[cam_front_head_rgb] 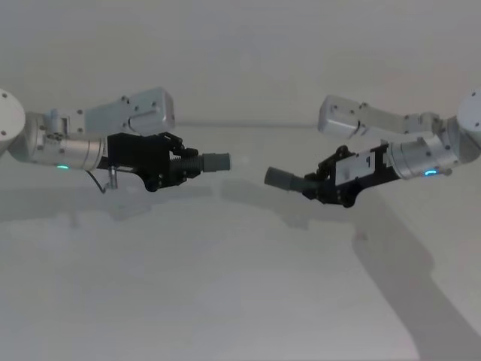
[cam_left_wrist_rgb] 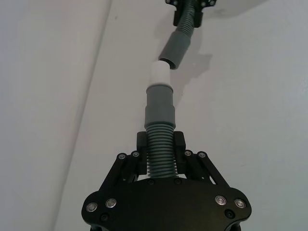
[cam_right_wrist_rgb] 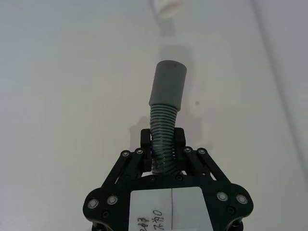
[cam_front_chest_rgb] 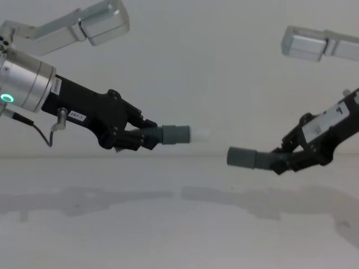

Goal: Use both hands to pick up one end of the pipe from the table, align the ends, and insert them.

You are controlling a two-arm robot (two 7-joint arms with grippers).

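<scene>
- Alignment is the step in hand. Both hose pieces are lifted clear of the bench (cam_front_head_rgb: 225, 301), one in each gripper, and their cuffs face each other with open air between them.
- The left gripper (cam_front_chest_rgb: 140, 137) is clamped on the ribbed part of the left hose piece (cam_left_wrist_rgb: 160, 144), just behind its cuff. That left cuff (cam_front_chest_rgb: 174, 134) and its white tip (cam_front_chest_rgb: 199, 134) point toward the robot's right and lie roughly level in the chest view.
- The right gripper (cam_front_chest_rgb: 280, 159) is closed on the ribbed part of the right hose piece (cam_right_wrist_rgb: 162, 130). Its plain right cuff (cam_front_chest_rgb: 242, 157) points back toward the left, but it sits lower than the white tip and tilts slightly up toward its mouth.
- Height looks like the main error. I would lift the right cuff and level its mouth until both cuffs share one line, and only then close the gap.
- In the left wrist view the tip seems almost at the open mouth of the right cuff, but the chest view shows the offset. Both views should be checked before pushing.
- The push should probably be slow and straight along the shared line. The ribbed hose looks flexible and could buckle sideways if the tip catches the rim.
- Both holds sit close behind the cuffs, which should limit that bending. A firm hold matters so neither piece slides back through the jaws.
</scene>
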